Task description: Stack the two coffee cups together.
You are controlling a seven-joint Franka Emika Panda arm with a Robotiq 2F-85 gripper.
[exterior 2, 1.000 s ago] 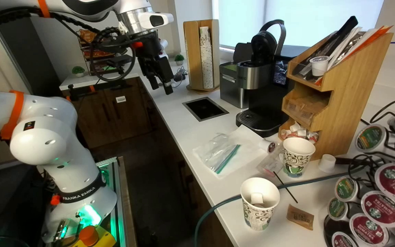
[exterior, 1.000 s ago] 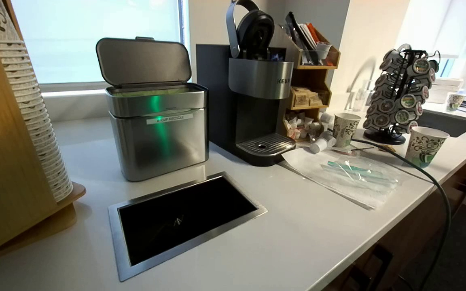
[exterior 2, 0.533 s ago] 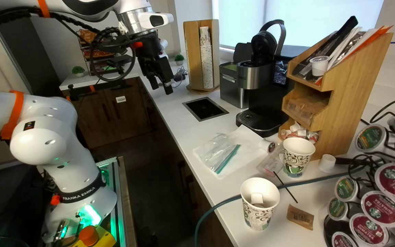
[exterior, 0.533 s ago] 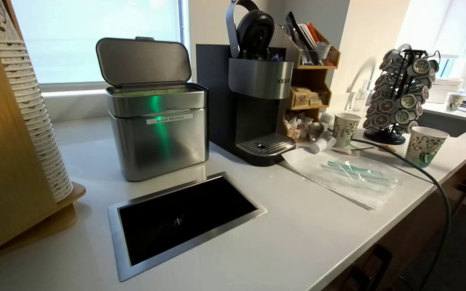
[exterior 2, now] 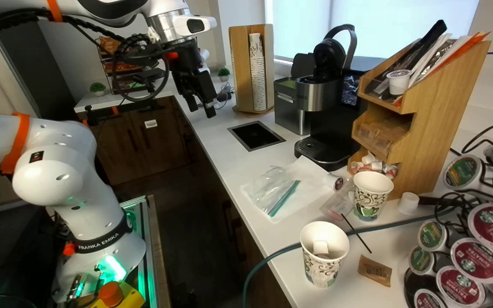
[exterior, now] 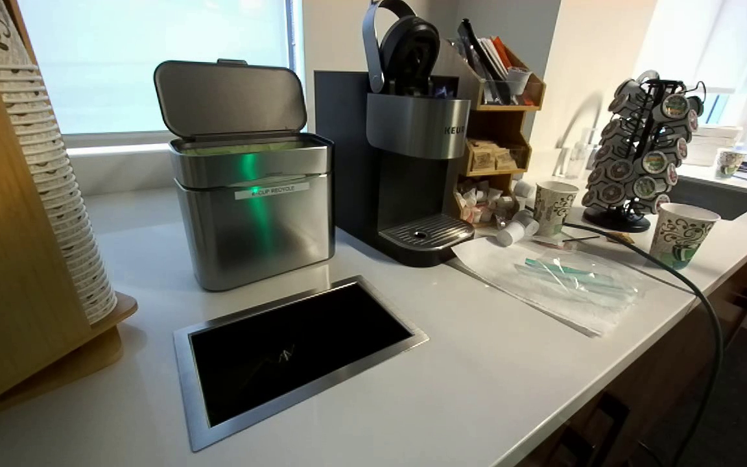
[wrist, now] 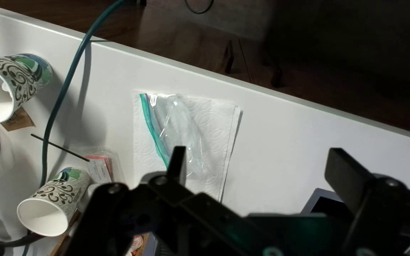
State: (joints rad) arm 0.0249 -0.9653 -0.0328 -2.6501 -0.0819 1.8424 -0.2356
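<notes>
A bright window rises behind a long white counter, with a dark floor and brown cupboards below. A white robot arm stands beside the counter. On the counter are a wooden shelf, a coffee maker, a metal bin with its lid raised, and a black pod rack. A green hose crosses the counter, a metal-rimmed hole is set into it, and a paper towel bears a clear bag. Above hangs the black claw, its jaws spread wide apart. The front paper cup stands upright near the counter's edge, a small white thing inside; the back paper cup stands upright near the shelf. The two are apart, the hose between them. Near the front paper cup lie a brown packet and a thin stick
</notes>
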